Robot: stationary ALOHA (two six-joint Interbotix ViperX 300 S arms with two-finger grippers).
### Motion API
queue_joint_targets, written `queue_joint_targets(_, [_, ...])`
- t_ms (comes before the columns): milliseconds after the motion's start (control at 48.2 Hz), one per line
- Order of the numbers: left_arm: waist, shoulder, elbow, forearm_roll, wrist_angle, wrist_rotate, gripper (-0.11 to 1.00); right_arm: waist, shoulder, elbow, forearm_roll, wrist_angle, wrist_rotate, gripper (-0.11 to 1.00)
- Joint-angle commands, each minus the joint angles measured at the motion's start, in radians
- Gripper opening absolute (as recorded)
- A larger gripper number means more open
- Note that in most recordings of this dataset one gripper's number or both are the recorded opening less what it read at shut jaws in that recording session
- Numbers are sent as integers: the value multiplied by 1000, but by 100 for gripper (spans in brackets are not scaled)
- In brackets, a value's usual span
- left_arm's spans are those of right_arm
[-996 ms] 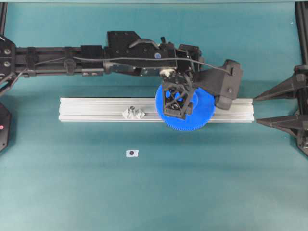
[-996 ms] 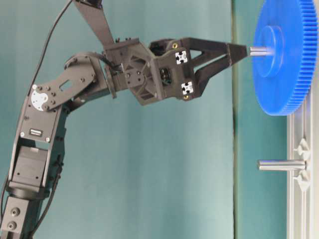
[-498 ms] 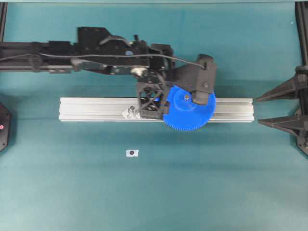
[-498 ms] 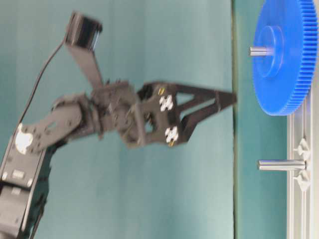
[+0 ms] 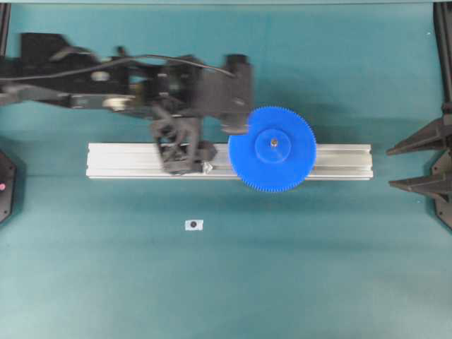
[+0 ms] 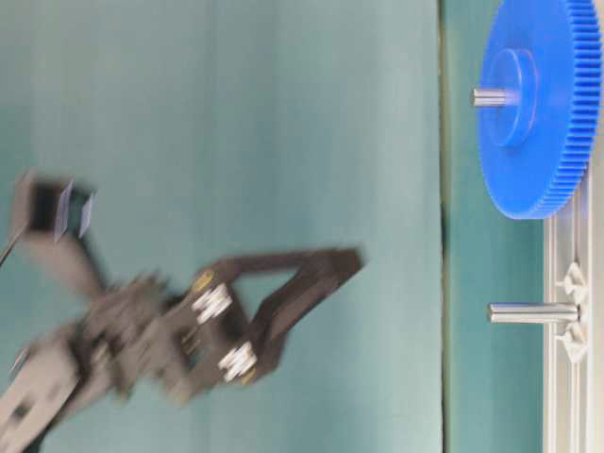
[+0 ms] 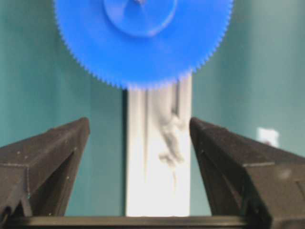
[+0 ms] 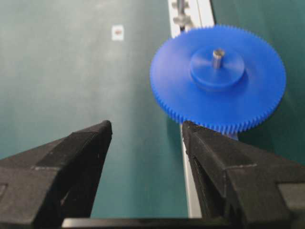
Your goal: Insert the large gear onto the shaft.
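Note:
The large gear (image 5: pixel 272 148), a bright-blue toothed disc, lies flat on the aluminium rail (image 5: pixel 339 161) with the shaft (image 5: pixel 272 143) poking up through its hub. The pin tip also shows in the right wrist view, where the shaft (image 8: pixel 218 57) stands out of the large gear (image 8: pixel 219 78). My left gripper (image 5: pixel 180 152) is open and empty, to the left of the gear and apart from it, blurred by motion. In its own view the left gripper (image 7: pixel 139 124) frames the rail below the large gear (image 7: pixel 143 43). My right gripper (image 5: pixel 390 167) stands open and empty at the right edge.
A second upright pin (image 6: pixel 533 311) with clear base pieces stands on the rail (image 6: pixel 571 377), beside the gear and under my left gripper in the overhead view. A small white marker (image 5: pixel 193 224) lies on the teal mat in front of the rail.
My left gripper has drawn back from the gear's hub and swung left along the rail. The gear stays on the shaft. The right gripper has shifted slightly right.

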Motion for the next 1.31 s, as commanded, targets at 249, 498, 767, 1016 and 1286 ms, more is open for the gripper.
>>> queue_joint_targets(249, [-15,-264,225,0,-107,-48,82,-26,-26,-2,-8,18,6,70])
queue_joint_targets(498, [-40,-454,472,0,-383,-40,77,-52,-60,9,-8,21,6,70])
queue_joint_targets(767, [-100,-606,655,0,-518,-46,77,-54,-60,18,-9,18,6,70])
queue_joint_targets(1016, [-132,-670,706,0,-526,-57,77,-52,-60,26,-5,14,8,70])
queue_joint_targets(1286, [-135,-672,733,0,-569,-71,77,-52,-64,46,-3,17,8,70])
